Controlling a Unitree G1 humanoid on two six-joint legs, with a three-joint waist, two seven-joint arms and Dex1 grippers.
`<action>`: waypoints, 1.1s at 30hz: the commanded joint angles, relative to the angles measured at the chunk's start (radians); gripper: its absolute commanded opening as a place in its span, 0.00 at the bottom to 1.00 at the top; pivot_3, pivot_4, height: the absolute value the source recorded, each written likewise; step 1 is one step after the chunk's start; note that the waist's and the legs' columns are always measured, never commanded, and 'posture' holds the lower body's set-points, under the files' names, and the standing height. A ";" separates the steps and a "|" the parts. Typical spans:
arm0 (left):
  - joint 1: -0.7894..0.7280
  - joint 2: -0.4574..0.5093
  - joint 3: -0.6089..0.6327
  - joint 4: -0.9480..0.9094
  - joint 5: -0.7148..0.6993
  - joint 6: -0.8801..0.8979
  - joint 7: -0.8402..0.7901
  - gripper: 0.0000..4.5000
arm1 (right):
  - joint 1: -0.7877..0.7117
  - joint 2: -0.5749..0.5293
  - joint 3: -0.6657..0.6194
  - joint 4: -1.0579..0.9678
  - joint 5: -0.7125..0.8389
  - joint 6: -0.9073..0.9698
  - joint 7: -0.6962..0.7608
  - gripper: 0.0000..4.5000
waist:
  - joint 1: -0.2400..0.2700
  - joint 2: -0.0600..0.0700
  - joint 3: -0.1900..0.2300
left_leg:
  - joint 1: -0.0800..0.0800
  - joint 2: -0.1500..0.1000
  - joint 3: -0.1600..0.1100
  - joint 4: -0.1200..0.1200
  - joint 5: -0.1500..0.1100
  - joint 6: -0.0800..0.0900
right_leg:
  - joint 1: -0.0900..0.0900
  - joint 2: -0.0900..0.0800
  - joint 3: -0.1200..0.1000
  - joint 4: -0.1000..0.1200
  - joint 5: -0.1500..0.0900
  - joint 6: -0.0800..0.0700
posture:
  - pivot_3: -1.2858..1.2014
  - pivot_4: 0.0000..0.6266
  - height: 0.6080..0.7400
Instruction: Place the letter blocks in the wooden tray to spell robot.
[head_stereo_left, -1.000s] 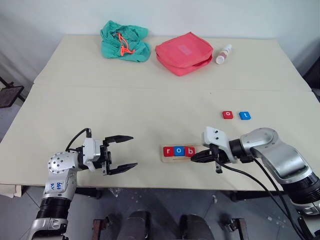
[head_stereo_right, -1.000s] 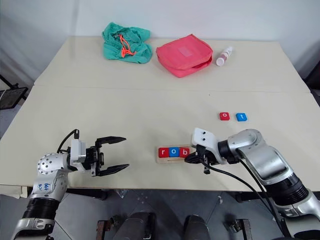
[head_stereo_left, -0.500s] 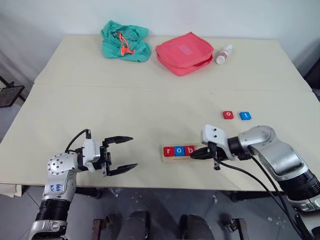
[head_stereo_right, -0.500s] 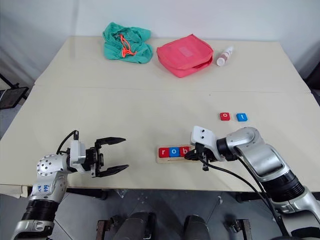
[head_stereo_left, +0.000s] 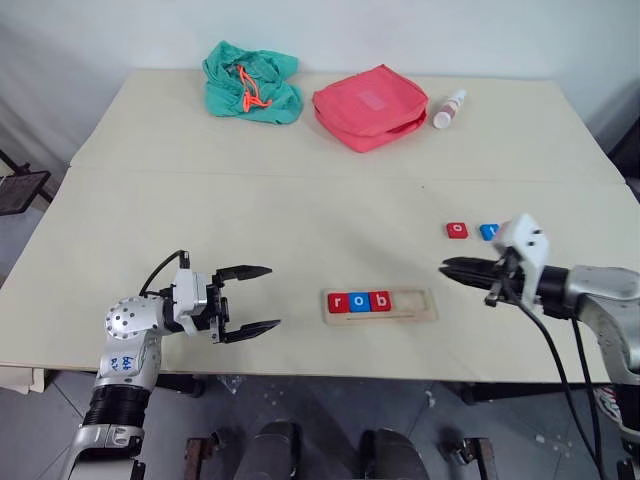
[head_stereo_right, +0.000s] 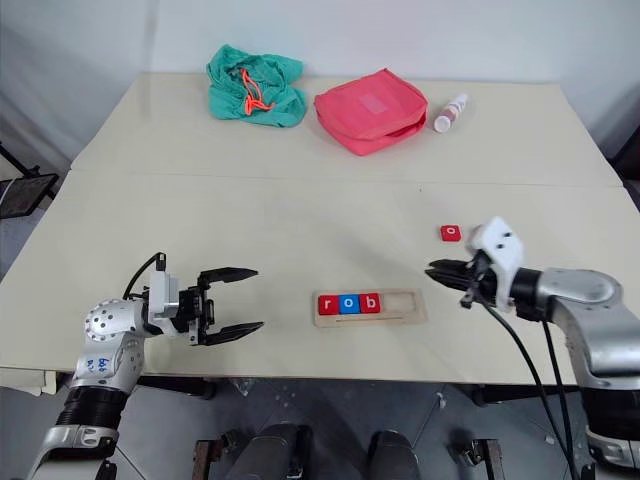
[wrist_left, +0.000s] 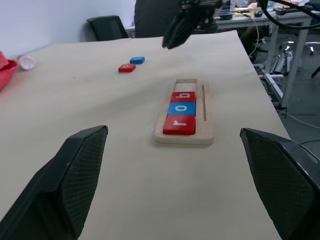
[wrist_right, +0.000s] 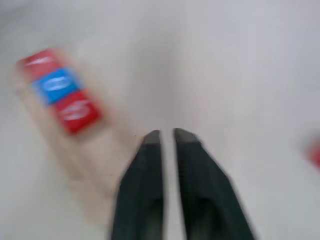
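The right claw, fingers slightly parted and empty, hovers beside the tray holding r, o, b; two blocks lie loose on the surface. The left claw gapes wide, empty.

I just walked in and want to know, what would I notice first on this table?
Probably the wooden tray near the front edge, with red, blue and red letter blocks spelling "rob". Two more blocks lie loose further back on the right, near the right pincer. At the far side sit a green cloth bag and a pink pouch.
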 joint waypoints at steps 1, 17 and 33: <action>-0.012 0.001 -0.001 0.010 -0.003 -0.012 -0.016 1.00 | 0.069 0.017 -0.106 -0.008 0.045 -0.029 -0.035 0.44 | 0.000 0.000 0.000 | 0.000 0.000 0.000 0.000 0.000 0.000 | 0.000 0.000 0.000 0.000 0.000 0.000 | 0.52 0.24 1.00; 0.005 0.029 0.010 -0.023 -0.020 0.019 -0.035 1.00 | 0.282 0.062 -0.231 0.006 0.082 -0.139 -0.100 0.99 | -0.001 0.000 0.000 | 0.001 0.000 0.001 0.000 0.000 0.000 | 0.000 0.000 0.001 0.000 0.000 0.000 | 0.52 0.24 1.00; 0.034 0.037 0.021 -0.034 -0.029 0.011 -0.037 1.00 | 0.260 0.058 -0.185 -0.027 0.099 -0.077 -0.180 0.99 | 0.000 0.000 0.000 | 0.001 0.000 0.001 0.000 0.000 0.000 | 0.001 0.000 0.001 0.000 0.000 0.000 | 0.52 0.24 1.00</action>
